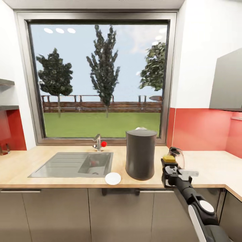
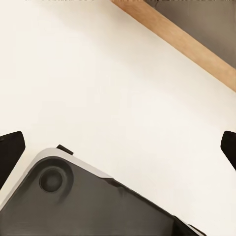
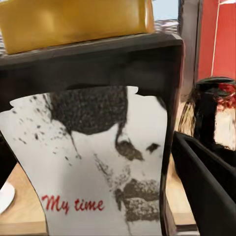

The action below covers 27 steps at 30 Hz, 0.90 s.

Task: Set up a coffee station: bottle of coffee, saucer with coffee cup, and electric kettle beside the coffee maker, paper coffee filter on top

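A light wood-grain surface (image 1: 67, 181) is seen under a wide window (image 1: 101, 80), with a steel sink (image 1: 75, 164) set into it and red splashback at either side. The coffee maker (image 1: 140, 154) stands right of the sink, the saucer (image 1: 113, 178) just beside its base. The bottle of coffee (image 3: 93, 123) is clamped in the right end effector (image 1: 169, 168) close to the electric kettle (image 1: 177, 156), seemingly just above the surface. The left end effector's (image 2: 118, 147) fingers are spread wide apart.

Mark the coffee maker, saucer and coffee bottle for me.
coffee maker (image 1: 140, 154), head view, middle of its body.
saucer (image 1: 113, 178), head view, disc centre.
bottle of coffee (image 3: 88, 162), right wrist view, white label.
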Motion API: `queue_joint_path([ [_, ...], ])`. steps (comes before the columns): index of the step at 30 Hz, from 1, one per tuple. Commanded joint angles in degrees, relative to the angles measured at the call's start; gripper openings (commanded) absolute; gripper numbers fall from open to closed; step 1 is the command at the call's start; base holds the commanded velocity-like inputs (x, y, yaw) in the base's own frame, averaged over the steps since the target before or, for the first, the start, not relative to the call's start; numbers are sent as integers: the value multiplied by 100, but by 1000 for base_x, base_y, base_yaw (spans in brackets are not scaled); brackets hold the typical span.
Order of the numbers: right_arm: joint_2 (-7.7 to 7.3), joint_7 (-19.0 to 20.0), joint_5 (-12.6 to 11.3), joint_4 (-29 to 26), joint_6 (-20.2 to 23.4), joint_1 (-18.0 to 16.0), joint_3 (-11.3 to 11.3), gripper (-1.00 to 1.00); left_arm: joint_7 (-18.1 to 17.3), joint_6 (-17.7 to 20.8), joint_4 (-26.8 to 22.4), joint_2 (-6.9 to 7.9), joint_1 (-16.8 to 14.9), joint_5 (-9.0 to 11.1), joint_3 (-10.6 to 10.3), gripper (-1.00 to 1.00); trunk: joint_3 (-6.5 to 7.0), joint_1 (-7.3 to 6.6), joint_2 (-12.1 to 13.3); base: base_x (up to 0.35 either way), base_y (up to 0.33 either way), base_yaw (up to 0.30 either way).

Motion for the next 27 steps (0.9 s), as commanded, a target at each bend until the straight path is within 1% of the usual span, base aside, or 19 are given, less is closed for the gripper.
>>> queue_joint_path([
  [1, -22, 139, -231, 50, -174, -1, -54, -100, -60, -4, -6, -4, 4, 45, 30, 100, -1, 2, -3, 0, 0, 0],
  [2, -40, 251, -376, 153, -343, 0, -98, -100, -60, -8, -6, -6, 4, 42, 29, 100, -1, 2, -3, 0, 0, 0],
  [4, -70, 433, -502, 390, -515, 0, -149, -100, -60, -11, -6, -8, 4, 40, 25, 100, -1, 2, -3, 0, 0, 0],
  [5, -123, 638, -563, 656, -623, 0, -187, -100, -60, -15, -6, -10, 4, 39, 20, 100, -1, 2, -3, 0, 0, 0],
  [8, -291, 927, -625, 961, -782, 0, -236, -100, -60, -19, -6, -9, 4, 38, 13, 100, -1, 2, -3, 0, 0, 0],
  [10, -318, 953, -630, 1029, -851, 0, -244, -100, -60, -20, -6, -10, 4, 38, 11, 100, -1, 2, -3, 0, 0, 0],
  [14, -341, 944, -627, 1120, -948, 0, -250, -100, -60, -19, -6, -4, 4, 38, 14, 100, -1, 2, -3, 0, 0, 0],
  [16, -345, 743, -614, 1204, -967, -2, -246, -100, -60, -20, -6, -3, 4, 38, 17, 100, -1, 2, -3, 0, 0, 0],
  [20, -340, 485, -603, 1386, -989, -23, -239, -100, -60, -31, -6, -6, 4, 38, 21, 100, -1, 2, -3, 0, 0, 0],
  [27, -320, 412, -624, 1460, -1137, -38, -235, -100, -60, -30, -6, -4, 4, 57, 35, 100, -1, 2, -3, 0, 0, 0],
])
